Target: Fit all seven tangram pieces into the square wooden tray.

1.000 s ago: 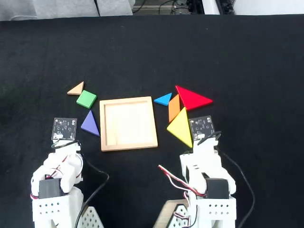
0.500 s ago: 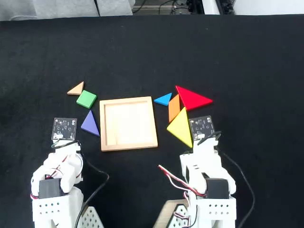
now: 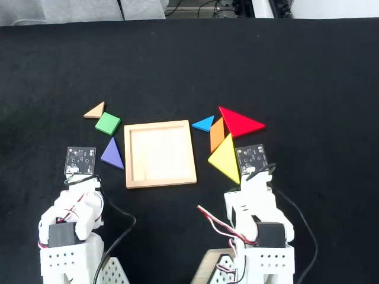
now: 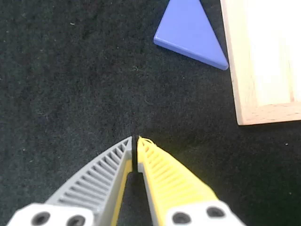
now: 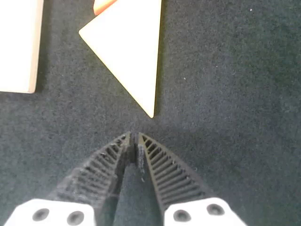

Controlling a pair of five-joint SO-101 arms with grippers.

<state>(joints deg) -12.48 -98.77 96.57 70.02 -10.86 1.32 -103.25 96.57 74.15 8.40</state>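
High view: the square wooden tray (image 3: 160, 124) lies at the centre of the black-clothed worktop (image 3: 189, 65), with all seven pieces outside it. To its left are a tan triangle (image 3: 95, 110), a green square (image 3: 108, 123) and a purple triangle (image 3: 112, 154). To its right, clustered closely, are a blue triangle (image 3: 204, 123), an orange parallelogram (image 3: 217, 134), a red triangle (image 3: 238, 122) and a yellow triangle (image 3: 227, 158).

Left wrist view: the left hand (image 4: 135, 141), fingertips pressed together and holding nothing, is over bare cloth, near the purple triangle and a corner of the tray.

Right wrist view: the right hand (image 5: 135, 139), likewise closed and holding nothing, has its tips just short of a corner of the yellow triangle.
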